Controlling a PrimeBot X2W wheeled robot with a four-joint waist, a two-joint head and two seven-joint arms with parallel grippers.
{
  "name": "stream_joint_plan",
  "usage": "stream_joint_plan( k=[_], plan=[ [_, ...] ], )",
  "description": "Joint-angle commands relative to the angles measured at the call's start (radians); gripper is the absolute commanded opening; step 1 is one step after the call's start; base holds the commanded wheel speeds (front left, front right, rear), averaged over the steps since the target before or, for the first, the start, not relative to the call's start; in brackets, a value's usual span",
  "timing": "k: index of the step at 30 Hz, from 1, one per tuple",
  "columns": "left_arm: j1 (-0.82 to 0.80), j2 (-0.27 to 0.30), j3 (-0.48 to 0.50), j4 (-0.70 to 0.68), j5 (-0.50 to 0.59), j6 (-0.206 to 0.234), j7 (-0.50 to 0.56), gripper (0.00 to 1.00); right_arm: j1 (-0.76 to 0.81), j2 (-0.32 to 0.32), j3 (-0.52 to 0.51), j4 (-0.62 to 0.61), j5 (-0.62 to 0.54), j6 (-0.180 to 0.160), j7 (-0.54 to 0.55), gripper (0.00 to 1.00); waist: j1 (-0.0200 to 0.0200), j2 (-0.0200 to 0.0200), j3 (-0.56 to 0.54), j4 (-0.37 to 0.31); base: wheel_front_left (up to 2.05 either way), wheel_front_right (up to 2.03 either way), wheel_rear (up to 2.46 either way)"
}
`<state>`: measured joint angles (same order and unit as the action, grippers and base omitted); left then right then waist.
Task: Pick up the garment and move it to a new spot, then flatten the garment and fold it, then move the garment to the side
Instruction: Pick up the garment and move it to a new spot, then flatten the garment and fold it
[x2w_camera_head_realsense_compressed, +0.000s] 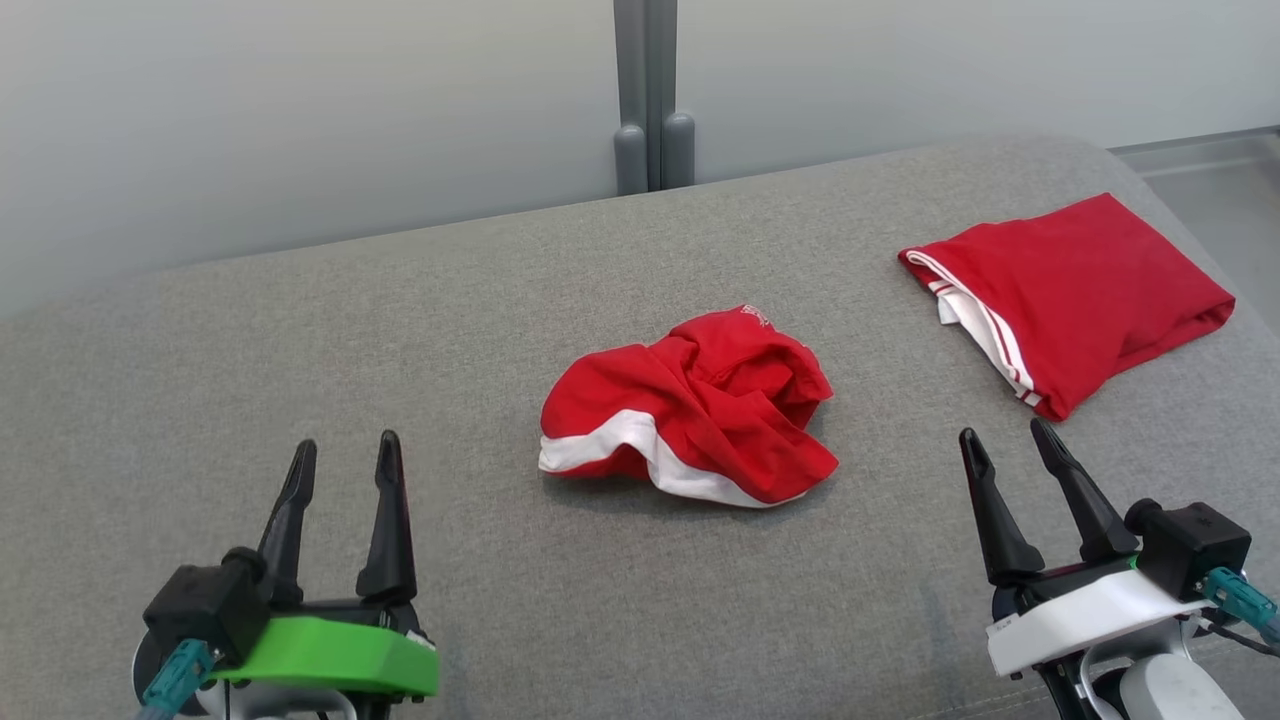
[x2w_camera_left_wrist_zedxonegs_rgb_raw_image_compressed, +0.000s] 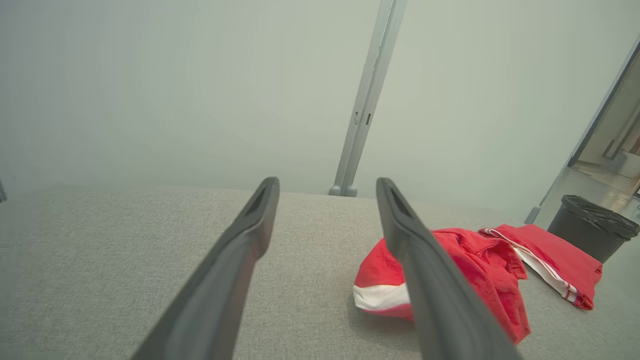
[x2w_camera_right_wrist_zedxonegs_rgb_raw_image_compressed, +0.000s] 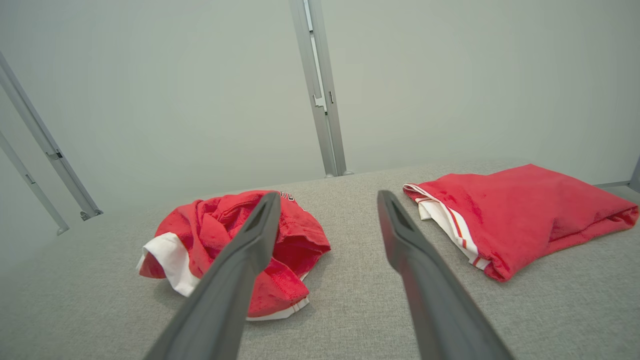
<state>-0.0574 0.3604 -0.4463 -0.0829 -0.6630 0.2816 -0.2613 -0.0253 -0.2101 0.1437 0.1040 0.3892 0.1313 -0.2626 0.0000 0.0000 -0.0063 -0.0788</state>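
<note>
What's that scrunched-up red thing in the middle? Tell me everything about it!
The crumpled garment is soft-looking red cloth with a wide white band along its near edge and tiny white print on top. It lies bunched in a wrinkly heap on the grey cushion. Only the cushion touches it.

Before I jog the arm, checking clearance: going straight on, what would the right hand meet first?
Likely bare cushion: the right hand points between the crumpled garment and the folded garment; depth unclear.
</note>
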Motion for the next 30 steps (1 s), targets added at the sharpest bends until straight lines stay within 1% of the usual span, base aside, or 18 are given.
stream_joint_plan(
  k=[1, 10, 11, 12, 16, 19, 20, 22, 30],
  plan=[
    [0.038, -0.012, 0.023, -0.001, 0.023, -0.011, -0.004, 1.0, 0.015, -0.003, -0.005, -0.004, -0.007, -0.001, -0.002, 1.0, 0.0, 0.0, -0.003, 0.001, 0.0, 0.0, 0.0],
    [0.127, -0.056, 0.118, 0.05, 0.116, -0.074, -0.005, 1.0, 0.034, -0.005, -0.022, -0.009, -0.011, -0.001, -0.002, 1.0, 0.0, 0.0, -0.01, 0.009, 0.0, 0.0, 0.0],
    [0.127, -0.056, 0.118, 0.05, 0.116, -0.074, -0.005, 1.0, 0.034, -0.005, -0.022, -0.009, -0.011, -0.001, -0.002, 1.0, 0.0, 0.0, -0.01, 0.009, 0.0, 0.0, 0.0],
    [0.14, -0.053, 0.116, 0.069, 0.142, -0.107, -0.004, 1.0, 0.034, -0.005, -0.016, -0.005, -0.012, -0.001, -0.002, 1.0, 0.0, 0.0, -0.011, 0.007, 0.0, 0.0, 0.0],
    [0.147, -0.072, 0.149, 0.103, 0.171, -0.147, -0.004, 1.0, 0.027, -0.003, -0.014, -0.001, -0.008, -0.001, -0.002, 1.0, 0.0, 0.0, -0.008, 0.007, 0.0, 0.0, 0.0],
    [0.152, -0.083, 0.16, 0.113, 0.2, -0.165, -0.004, 1.0, 0.026, -0.005, -0.012, 0.002, -0.007, -0.001, -0.002, 1.0, 0.0, 0.0, -0.007, 0.009, 0.0, 0.0, 0.0],
    [0.152, -0.083, 0.16, 0.113, 0.2, -0.165, -0.004, 1.0, 0.026, -0.005, -0.012, 0.002, -0.007, -0.001, -0.002, 1.0, 0.0, 0.0, -0.007, 0.009, 0.0, 0.0, 0.0],
    [0.152, -0.086, 0.162, 0.126, 0.214, -0.181, -0.004, 1.0, 0.024, -0.008, -0.012, 0.004, -0.006, -0.001, -0.002, 1.0, 0.0, 0.0, -0.005, 0.01, 0.0, 0.0, 0.0],
    [0.133, -0.123, 0.21, 0.173, 0.242, -0.23, -0.004, 1.0, 0.015, -0.011, -0.005, 0.011, 0.0, -0.001, -0.002, 1.0, 0.0, 0.0, -0.003, 0.013, 0.0, 0.0, 0.0]
  ],
)
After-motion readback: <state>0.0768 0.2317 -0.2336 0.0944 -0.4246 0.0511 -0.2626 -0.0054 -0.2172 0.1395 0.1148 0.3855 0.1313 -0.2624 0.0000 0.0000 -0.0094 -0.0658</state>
